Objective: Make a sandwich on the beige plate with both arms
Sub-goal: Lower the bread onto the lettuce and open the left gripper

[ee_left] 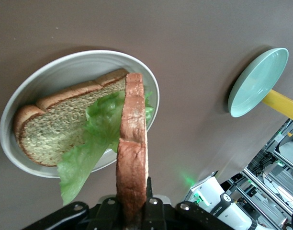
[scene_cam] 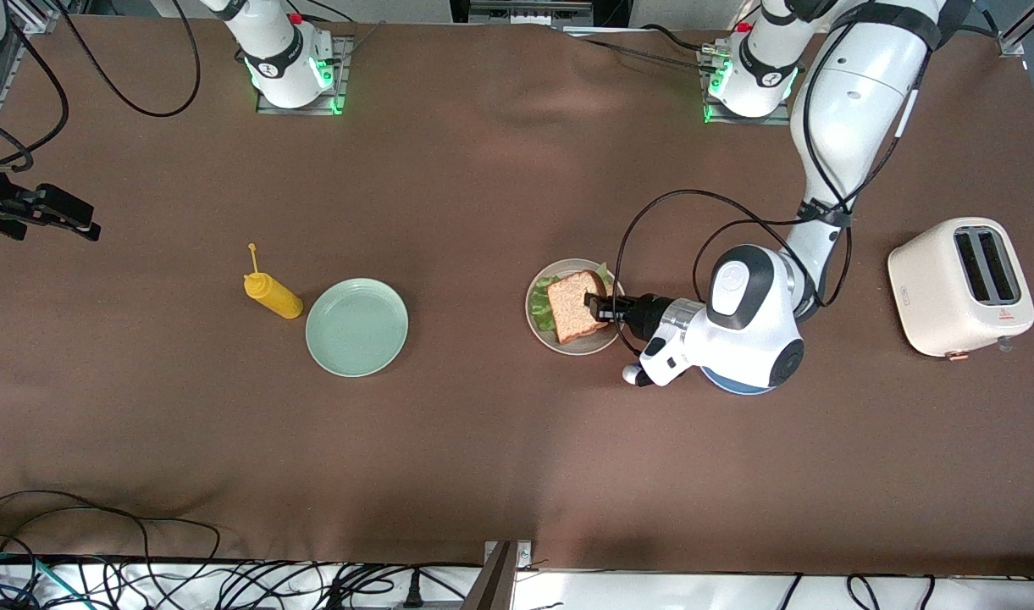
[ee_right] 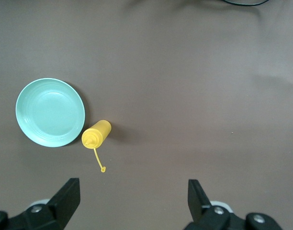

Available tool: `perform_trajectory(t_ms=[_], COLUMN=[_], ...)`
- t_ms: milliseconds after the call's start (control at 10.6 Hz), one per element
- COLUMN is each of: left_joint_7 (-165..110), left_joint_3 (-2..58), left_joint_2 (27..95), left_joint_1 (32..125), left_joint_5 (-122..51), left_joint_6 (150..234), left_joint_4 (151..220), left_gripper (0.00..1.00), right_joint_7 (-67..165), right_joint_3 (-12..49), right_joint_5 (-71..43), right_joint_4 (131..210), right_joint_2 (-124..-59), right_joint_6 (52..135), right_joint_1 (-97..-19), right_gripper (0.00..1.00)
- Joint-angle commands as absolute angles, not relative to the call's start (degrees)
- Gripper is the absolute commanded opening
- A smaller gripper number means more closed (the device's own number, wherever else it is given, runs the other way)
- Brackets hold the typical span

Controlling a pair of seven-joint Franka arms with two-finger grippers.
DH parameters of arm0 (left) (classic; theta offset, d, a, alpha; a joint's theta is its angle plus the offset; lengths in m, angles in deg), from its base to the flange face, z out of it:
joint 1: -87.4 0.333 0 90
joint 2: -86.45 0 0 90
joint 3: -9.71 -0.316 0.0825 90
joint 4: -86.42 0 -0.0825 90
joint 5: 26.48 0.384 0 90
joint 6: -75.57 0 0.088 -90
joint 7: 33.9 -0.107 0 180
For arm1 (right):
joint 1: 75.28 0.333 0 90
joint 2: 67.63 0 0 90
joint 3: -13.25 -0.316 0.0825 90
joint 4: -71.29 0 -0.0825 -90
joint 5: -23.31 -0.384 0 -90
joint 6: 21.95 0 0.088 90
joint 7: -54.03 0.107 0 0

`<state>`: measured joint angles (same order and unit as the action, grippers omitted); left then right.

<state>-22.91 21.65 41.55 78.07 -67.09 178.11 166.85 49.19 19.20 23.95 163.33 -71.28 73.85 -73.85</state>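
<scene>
The right tool [scene_cam: 38, 216] hangs wide open and empty, waiting over the tabletop's [scene_cam: 483, 440] right-arm end. Mid-tabletop, the beige plate [scene_cam: 540, 326] carries a bread slice [ee_left: 65, 122] and lettuce [ee_left: 96, 139]. The left tool [scene_cam: 597, 307] pinches the top slice [scene_cam: 574, 305] tilted over them.

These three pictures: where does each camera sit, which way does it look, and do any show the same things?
Front view: high across the table, facing both arm bases; shows the left hand over the round beige plate, with the right hand waiting at the right arm's end.
Left wrist view: on the left arm's wrist, looking along its hand, shut on a brown bread slice above that plate.
Right wrist view: on the right wrist, looking down past its open hand.
Both wrist views share the mint-green plate and yellow squeeze bottle.
</scene>
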Motion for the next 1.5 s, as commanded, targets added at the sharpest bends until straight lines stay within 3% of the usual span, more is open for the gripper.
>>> perform_trajectory(t_ms=[0, 94, 188, 282, 376, 470, 1033, 1409], left_joint_7=[-21.68, -21.24, -20.89, -20.37, -20.27, -20.45, -17.46, -17.46], left_joint_3=[21.31, 21.23, 20.97, 20.53, 20.44, 20.61, 20.35, 20.35], left_joint_2=[42.42, 42.59, 42.59, 42.59, 42.51, 42.59, 42.85, 44.61], left_joint_1=[78.44, 78.44, 78.61, 79.48, 80.97, 81.86, 84.49, 87.93], left_joint_5=[-68.05, -68.05, -68.05, -68.05, -67.7, -65.35, -62.35, -47.71], left_joint_6=[177.96, 177.44, 176.56, 175.68, 174.46, 173.75, 170.59, 167.15], left_joint_4=[169.21, 169.22, 169.22, 169.3, 169.22, 169.13, 169.04, 168.07], left_gripper=[0.19, 0.2, 0.34, 0.57, 0.87, 1.0, 1.0, 1.0], right_joint_7=[49.55, 49.55, 49.55, 49.55, 49.55, 49.55, 49.55, 49.55], right_joint_3=[18.88, 18.96, 18.96, 18.96, 18.96, 18.88, 18.88, 18.79], right_joint_5=[23.93, 23.93, 23.84, 23.93, 23.93, 24.01, 24.01, 24.01], right_joint_4=[162.52, 162.52, 162.52, 162.52, 162.52, 162.61, 162.52, 162.52], right_joint_2=[-71.49, -71.49, -71.49, -71.49, -71.49, -71.49, -71.49, -71.49], right_joint_6=[73.5, 73.5, 73.5, 73.5, 73.5, 73.5, 73.5, 73.5], right_joint_1=[-73.97, -73.97, -73.97, -73.97, -73.97, -73.97, -73.79, -73.79], right_gripper=[1.0, 1.0, 1.0, 1.0, 1.0, 1.0, 1.0, 1.0])
